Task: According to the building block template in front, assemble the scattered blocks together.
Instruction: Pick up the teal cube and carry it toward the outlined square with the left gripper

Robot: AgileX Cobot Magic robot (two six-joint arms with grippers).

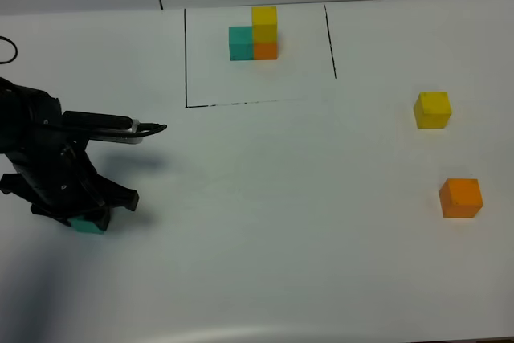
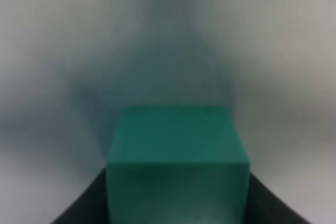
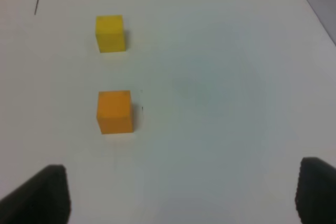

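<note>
A: While left gripper point(image 1: 85, 218) clamps the teal cube point(image 2: 176, 156) at front left, anything assembled?
B: No, 0 of 3 joined. Yellow cube point(image 1: 433, 109) and orange cube point(image 1: 461, 198) sit loose at right; right gripper point(image 3: 178, 195) gapes, empty. Block template point(image 1: 255, 38) sits at back.

You have the template point(image 1: 253, 38) at the far middle of the worktop point(image 1: 305, 198), inside a three-sided drawn frame point(image 1: 186, 62). It is two cubes side by side, with a third on top of the right-hand one. On the right side, well apart from the template, the far right block point(image 1: 433, 110) lies behind the near right block point(image 1: 461, 198); the two are near each other but not touching. At the near left, the left block point(image 1: 87, 226) sits between the fingers of the left tool point(image 1: 88, 218).
</note>
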